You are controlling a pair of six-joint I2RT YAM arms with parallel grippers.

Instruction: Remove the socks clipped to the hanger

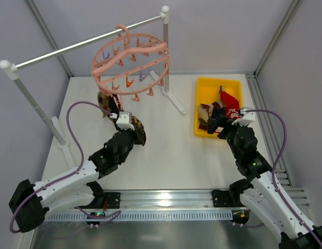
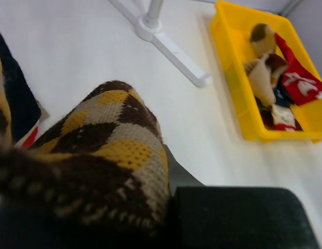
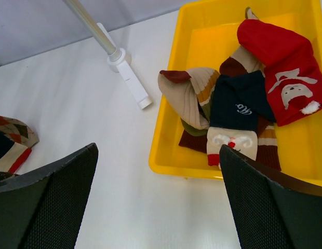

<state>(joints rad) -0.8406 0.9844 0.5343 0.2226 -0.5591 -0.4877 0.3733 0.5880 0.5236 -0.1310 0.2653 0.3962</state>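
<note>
Open table [image 1: 171, 155] lane between rail foot [image 1: 175, 102] and yellow bin [image 1: 198, 106]; hanger [image 1: 145, 51] overhead.

Coarse, fuzzy knit on the argyle sock [image 2: 109, 135]. Glossy, smooth yellow plastic for the bin [image 3: 163, 119] at the right edge of the matt white worktop [image 1: 166, 155], soft cloth socks [image 3: 239, 98] inside. Salmon plastic hanger [image 1: 143, 51] on a dull grey metal rail [image 1: 83, 44] at the far edge. Grainy matt black fingers [image 3: 47, 207] on the right gripper [image 3: 158, 149].

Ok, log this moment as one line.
left gripper: brown argyle sock draped over it, jaws hidden | right gripper: open above yellow bin edge | hanger: socks still hanging
</note>
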